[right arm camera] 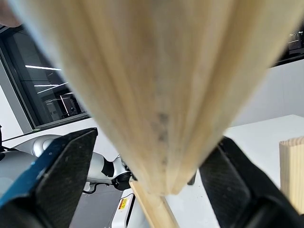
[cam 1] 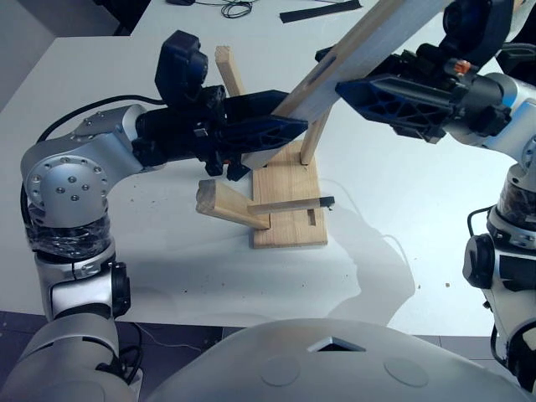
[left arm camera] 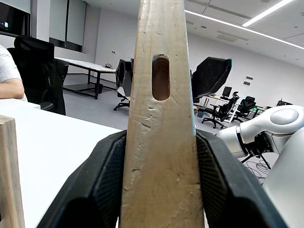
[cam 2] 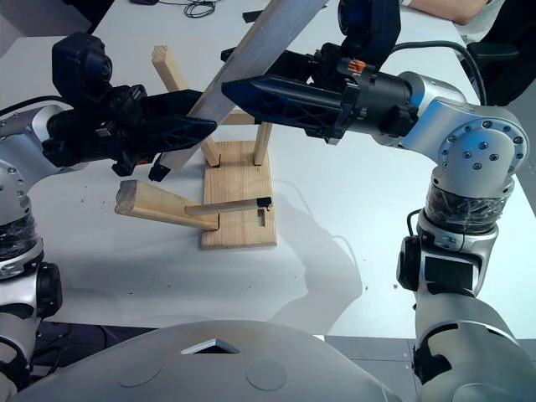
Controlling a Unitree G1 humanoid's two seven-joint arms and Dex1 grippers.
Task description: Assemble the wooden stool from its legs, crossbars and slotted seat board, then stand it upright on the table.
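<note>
Leg point(cam 1: 373, 38) (top cut off, foot behind fingers) is clamped in left gripper point(cam 1: 289, 110), seat board point(cam 1: 289, 226) beneath.

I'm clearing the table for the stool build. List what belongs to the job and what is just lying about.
Job: loose leg, clamped by left tool; seat board; three other legs set into it; crossbar.
Lying about: cables; black strip, both at the far side.
</note>
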